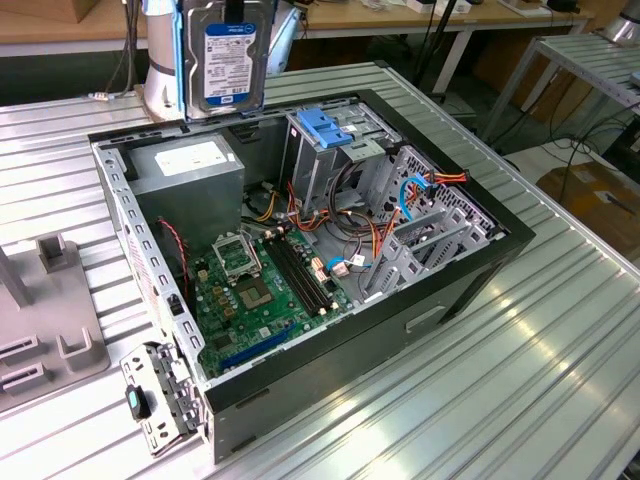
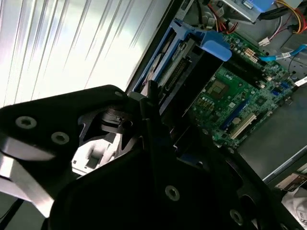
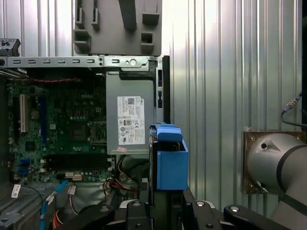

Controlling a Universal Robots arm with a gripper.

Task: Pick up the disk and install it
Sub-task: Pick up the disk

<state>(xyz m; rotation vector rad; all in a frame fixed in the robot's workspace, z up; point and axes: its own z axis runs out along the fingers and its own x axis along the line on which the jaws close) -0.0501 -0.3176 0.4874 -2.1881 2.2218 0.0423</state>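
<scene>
As the task stands: I judge the pick-up done and the install not yet begun. The disk is in the air and no part of it is inside the case.
Table (image 1: 560, 330): ribbed metal. The exterior view shows me the whole layout, with the open computer case (image 1: 470, 270) in the middle and a grey fixture (image 1: 50, 300) at the exterior view's left.
Power supply (image 1: 190, 165): in the case's far corner, and my best landmark across cameras. The first wrist view looks straight down on its label.
Drive cage (image 1: 320, 165): stands inside the case with a blue bracket (image 1: 325, 125) on top. I take it for the destination. The disk is well apart from it, higher and toward the exterior view's left.
Disk (image 1: 228, 55): hangs upright with its label toward the exterior camera and the blue rail down one side. That view tells me how high it rides above the case. The first wrist view shows it edge-on instead and places it over the case wall, just beside the power supply.
Gripper (image 3: 167, 203): the jaws are clamped on the disk, with a finger (image 3: 136, 207) on either side in the first wrist view. The second wrist view shows the drive running out from the black gripper body toward the motherboard (image 2: 230, 100).
</scene>
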